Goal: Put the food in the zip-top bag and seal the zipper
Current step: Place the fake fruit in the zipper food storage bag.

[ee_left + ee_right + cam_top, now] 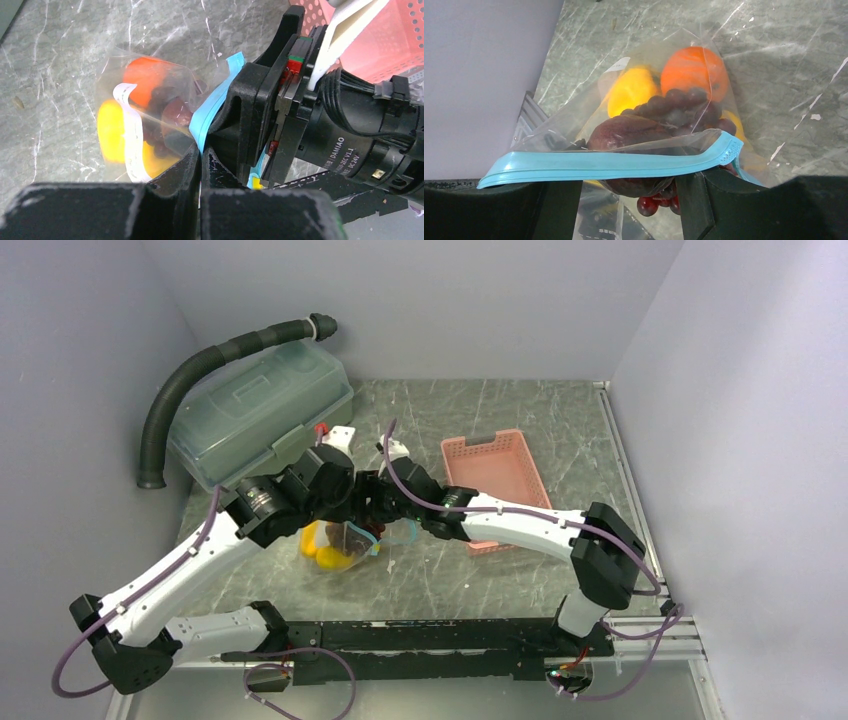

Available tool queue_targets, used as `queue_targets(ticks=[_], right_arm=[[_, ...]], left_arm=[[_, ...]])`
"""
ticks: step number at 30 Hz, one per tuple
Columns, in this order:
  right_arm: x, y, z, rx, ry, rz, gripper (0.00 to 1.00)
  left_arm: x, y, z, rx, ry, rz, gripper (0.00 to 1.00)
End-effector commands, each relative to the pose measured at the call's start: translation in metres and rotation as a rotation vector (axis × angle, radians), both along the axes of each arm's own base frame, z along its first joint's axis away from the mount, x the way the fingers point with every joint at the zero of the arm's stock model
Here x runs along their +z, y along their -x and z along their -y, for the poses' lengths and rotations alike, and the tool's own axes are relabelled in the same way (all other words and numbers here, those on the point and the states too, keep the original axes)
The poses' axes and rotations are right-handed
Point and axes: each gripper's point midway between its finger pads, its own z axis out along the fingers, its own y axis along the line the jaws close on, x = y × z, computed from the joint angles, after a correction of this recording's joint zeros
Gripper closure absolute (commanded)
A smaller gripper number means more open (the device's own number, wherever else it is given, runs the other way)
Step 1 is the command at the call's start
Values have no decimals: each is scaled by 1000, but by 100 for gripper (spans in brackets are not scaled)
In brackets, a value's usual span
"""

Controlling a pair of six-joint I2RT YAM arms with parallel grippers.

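- At the far-left corner you have the green-grey lidded box (255,410) with its lid down; you can't see inside it.
- Your left gripper (201,150) has its jaws pressed almost together, pinching the teal zipper strip (609,165).
- The clear bag (569,125) sits mid-worktop, slightly towards the near edge. It holds the orange (694,70), yellow pieces (631,90), grape bunch (679,107) and a dark red fruit (629,135).
- Your right gripper (624,182) has its jaws spread wide; the strip lies across both fingertips, unclamped.
- Right of centre, towards the far edge, stands the pink basket (480,436).
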Motion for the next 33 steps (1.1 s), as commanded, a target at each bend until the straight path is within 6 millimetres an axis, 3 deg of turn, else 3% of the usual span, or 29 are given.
queue_targets(ticks=[1,11,19,33], right_arm=[[35,-15,-12,-69,-94,55,41],[49,-10,-9,-65,-100,84,21],[56,-4,-3,-51,-112,106,13],[72,7,20,-43,-132,144,12]], left_arm=[[15,-1,5,5,71,41,92],[19,-2,-3,23,57,62,90],[19,-2,-4,25,49,63,90],[21,-3,-8,39,37,72,90]])
